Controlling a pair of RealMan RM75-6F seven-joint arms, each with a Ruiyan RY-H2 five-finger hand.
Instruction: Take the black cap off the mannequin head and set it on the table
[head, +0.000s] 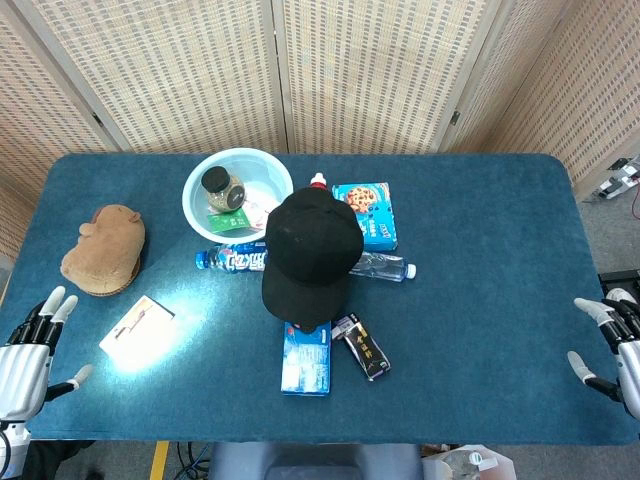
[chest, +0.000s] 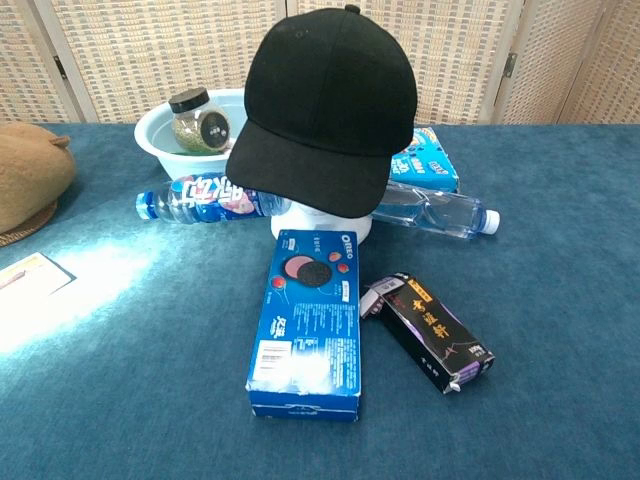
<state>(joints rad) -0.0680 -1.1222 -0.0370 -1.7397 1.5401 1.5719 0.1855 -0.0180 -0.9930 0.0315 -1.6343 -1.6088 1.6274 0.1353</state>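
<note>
1. The black cap (chest: 325, 105) sits on the white mannequin head (chest: 340, 224) near the middle of the blue worktop (head: 480, 300); its brim points toward the robot and hides almost all of the head, of which only the lower white part shows in the chest view.
2. The left hand (head: 28, 350) hovers at the near left edge of the worktop, fingers apart and holding nothing, well apart from the cap.
3. The right hand (head: 612, 345) is at the near right edge, partly cut by the frame; its visible fingers are spread and nothing is in them.
4. Neither hand shows in the chest view.
5. A blue Oreo box (chest: 308, 320) lies flat just in front of the mannequin head, its long side running toward the robot.
6. Just to the right of it lies a dark snack packet (chest: 428, 330), angled.
7. Behind the cap on the left stands a pale blue basin (head: 232, 185) holding a black-lidded jar (head: 222, 188) and some small packets.
8. A blue-labelled bottle (chest: 205, 198) lies on its side left of the head, and a clear water bottle (chest: 435, 212) lies on its side to the right.
9. A blue cookie box (head: 366, 212) lies behind the cap on the right.
10. A brown plush toy (head: 105, 250) lies on the left part of the worktop, with a white card (head: 138, 330) nearer the robot, close to the left hand.
</note>
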